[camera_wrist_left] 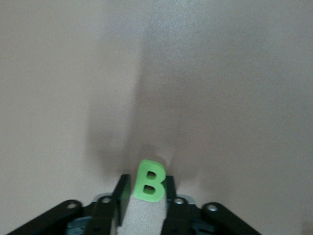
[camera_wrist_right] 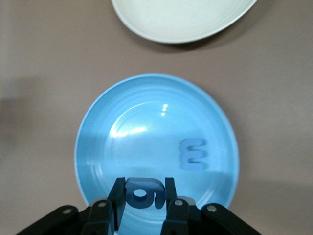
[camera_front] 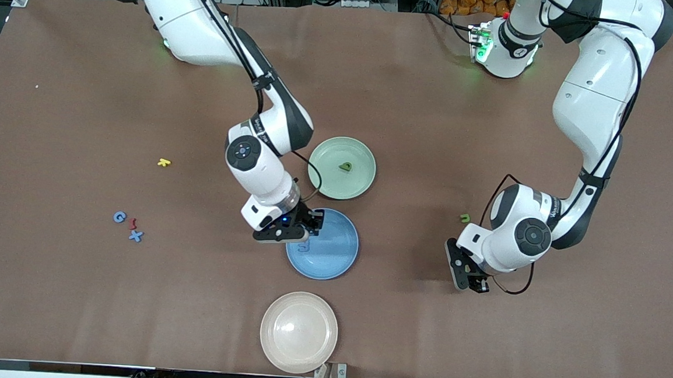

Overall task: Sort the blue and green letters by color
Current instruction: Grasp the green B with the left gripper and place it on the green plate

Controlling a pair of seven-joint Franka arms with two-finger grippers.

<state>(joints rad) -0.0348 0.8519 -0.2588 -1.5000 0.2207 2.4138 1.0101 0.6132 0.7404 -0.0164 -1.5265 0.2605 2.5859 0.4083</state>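
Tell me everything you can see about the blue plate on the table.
The round, glossy light-blue plate looks like smooth plastic, with a shallow raised rim and faint concentric rings. It sits flat on the brown table, nearer the front camera than the green plate. A blue foam letter E lies flat inside it. The right hand hangs over its rim, shut on a blue foam numeral.

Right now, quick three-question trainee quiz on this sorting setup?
1. True or false: the right gripper holds a blue piece over the blue plate.
2. Which letter sits between the left gripper's fingers: A, B or E?
3. What lies in the green plate?

Key: 1 true. 2 B, a green B. 3 One green letter.
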